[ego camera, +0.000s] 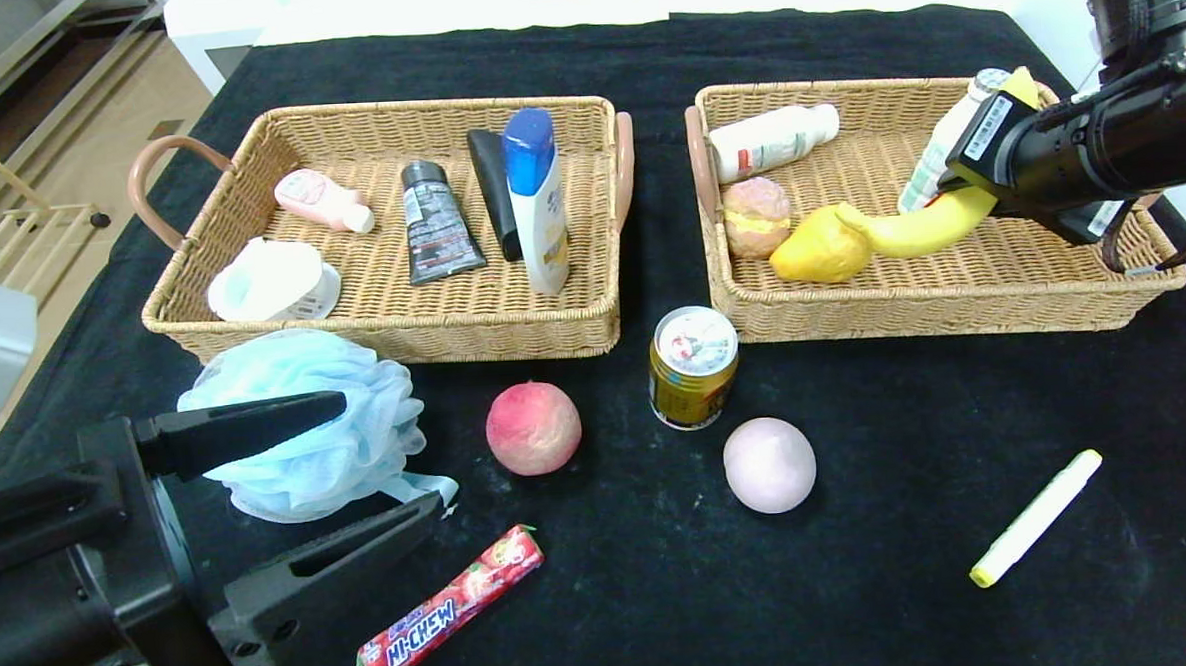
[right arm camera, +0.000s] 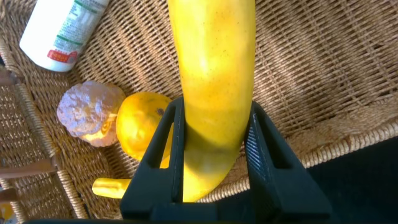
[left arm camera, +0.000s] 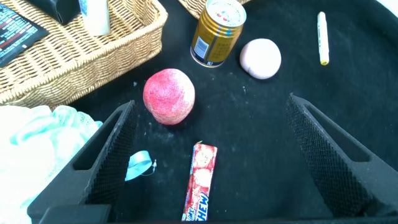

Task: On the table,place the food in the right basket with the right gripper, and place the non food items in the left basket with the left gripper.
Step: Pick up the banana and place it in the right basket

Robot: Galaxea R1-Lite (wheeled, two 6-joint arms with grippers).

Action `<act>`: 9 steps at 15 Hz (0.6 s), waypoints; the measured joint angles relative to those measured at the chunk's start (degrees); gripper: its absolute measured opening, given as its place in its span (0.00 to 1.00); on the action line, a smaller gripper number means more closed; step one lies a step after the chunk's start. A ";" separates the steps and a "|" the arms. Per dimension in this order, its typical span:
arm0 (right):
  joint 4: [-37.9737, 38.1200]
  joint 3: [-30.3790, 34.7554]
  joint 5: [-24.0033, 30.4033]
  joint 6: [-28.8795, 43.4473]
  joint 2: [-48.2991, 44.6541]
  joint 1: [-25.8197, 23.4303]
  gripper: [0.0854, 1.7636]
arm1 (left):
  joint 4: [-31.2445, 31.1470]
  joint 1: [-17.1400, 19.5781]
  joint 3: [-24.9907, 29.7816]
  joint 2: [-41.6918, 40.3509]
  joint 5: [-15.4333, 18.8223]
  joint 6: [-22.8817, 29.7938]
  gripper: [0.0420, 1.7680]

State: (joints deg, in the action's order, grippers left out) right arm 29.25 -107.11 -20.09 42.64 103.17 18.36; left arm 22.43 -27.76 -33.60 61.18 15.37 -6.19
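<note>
Over right basket (ego camera: 1002,295), banana-gripping right hand (ego camera: 959,189)

Black tablecloth (ego camera: 864,581) over table; wooden rack (ego camera: 7,208) on floor at far left.

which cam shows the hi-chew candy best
The head view: the whole hi-chew candy lies unobstructed near the open left claw. The left wrist view cuts off its end; the right wrist view misses it.
</note>
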 joint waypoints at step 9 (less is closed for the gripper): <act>-0.01 0.27 0.15 -0.01 -0.06 0.16 0.55 | 0.11 -0.02 0.13 -0.09 0.00 -0.28 0.97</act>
State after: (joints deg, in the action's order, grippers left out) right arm 29.23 -106.84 -19.94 42.63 103.11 18.52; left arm 22.54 -27.78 -33.46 61.10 15.37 -6.47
